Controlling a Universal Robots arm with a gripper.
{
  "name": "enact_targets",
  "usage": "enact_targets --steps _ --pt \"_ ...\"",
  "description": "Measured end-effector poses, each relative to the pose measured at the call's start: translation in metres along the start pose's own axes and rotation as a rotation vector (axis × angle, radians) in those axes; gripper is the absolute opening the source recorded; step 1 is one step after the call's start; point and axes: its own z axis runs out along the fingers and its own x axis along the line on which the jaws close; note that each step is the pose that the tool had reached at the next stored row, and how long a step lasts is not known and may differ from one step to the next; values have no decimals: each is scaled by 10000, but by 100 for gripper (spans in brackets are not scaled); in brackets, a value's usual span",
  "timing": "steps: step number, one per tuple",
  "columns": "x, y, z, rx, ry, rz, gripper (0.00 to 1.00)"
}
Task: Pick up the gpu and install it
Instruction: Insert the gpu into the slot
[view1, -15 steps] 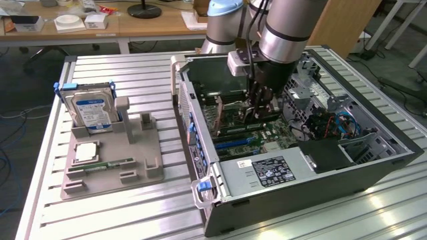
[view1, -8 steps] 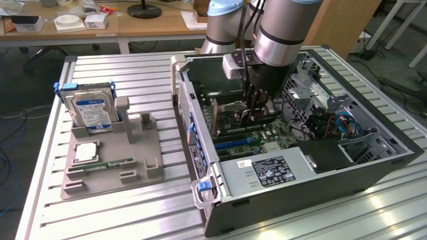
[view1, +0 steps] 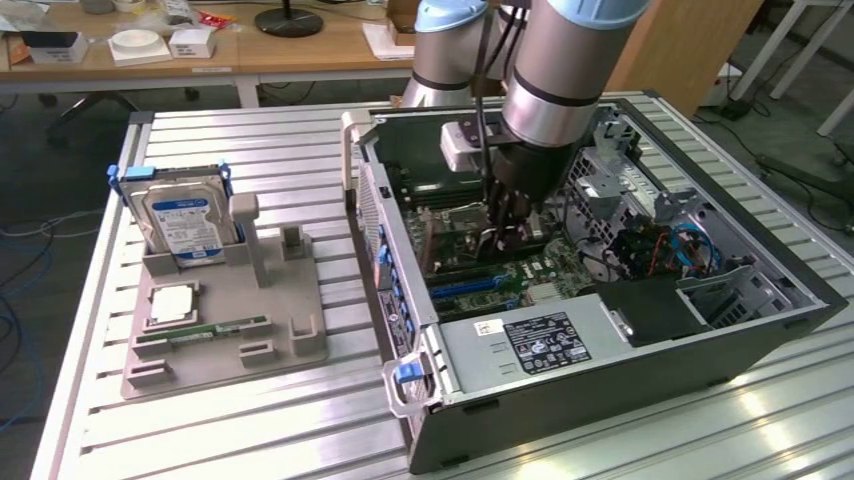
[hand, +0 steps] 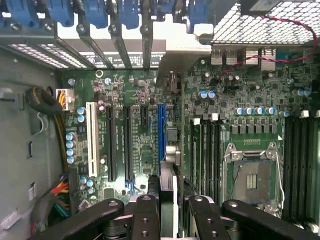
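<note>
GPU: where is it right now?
The gpu is held edge-on in the gripper inside the open computer case, on the exterior view's right, over the motherboard and roughly in line with its blue slot.

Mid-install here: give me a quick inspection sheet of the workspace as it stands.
Surface: ribbed metal table with a grey fixture tray on it.
Job's things: gpu held edge-on over the motherboard, near the blue slot, inside the open computer case.
Clutter: hard drive standing upright and memory stick lying flat, both on the tray.
Tool: tool closed on the gpu, down inside the case.
Cables: red wire across the mesh; yellow-black bundle by the case wall.
Surroundings: wooden desk behind, carrying small boxes.
</note>
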Motion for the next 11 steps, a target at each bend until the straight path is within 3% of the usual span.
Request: enact_targets --steps 11 --pt "23 18 109 3 2 84 27"
